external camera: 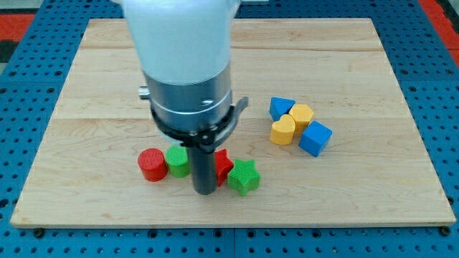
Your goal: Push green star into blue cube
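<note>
my tip (206, 192) sits low on the wooden board (107, 72), a bare dark rod with nothing clamped on it and nothing to open or close, planted just to the view's left of the green star (244, 176), very near it, though whether they touch i cannot tell. a red block (223, 165), shape unclear, peeks out behind the rod, right against the star. to the view's left of the rod are a green cylinder (177, 161) and a red cylinder (152, 164), side by side. the blue cube (315, 138) lies well apart toward the view's right, packed in with a yellow heart (282, 131), a yellow hexagon (302, 115) and a blue triangle (280, 107). no containers on the board, just loose blocks.
</note>
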`<action>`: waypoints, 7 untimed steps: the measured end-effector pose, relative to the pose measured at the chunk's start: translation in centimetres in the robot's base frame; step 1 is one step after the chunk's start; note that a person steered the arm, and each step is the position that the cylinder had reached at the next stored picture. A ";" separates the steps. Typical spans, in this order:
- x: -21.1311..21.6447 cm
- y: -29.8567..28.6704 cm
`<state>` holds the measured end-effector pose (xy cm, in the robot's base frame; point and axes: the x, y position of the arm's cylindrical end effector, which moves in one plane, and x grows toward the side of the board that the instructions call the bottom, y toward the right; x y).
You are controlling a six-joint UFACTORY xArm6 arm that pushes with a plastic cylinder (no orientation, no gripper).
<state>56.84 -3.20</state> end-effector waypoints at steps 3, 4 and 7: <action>0.0 3.5; -0.8 7.7; -3.7 9.2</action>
<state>53.19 5.99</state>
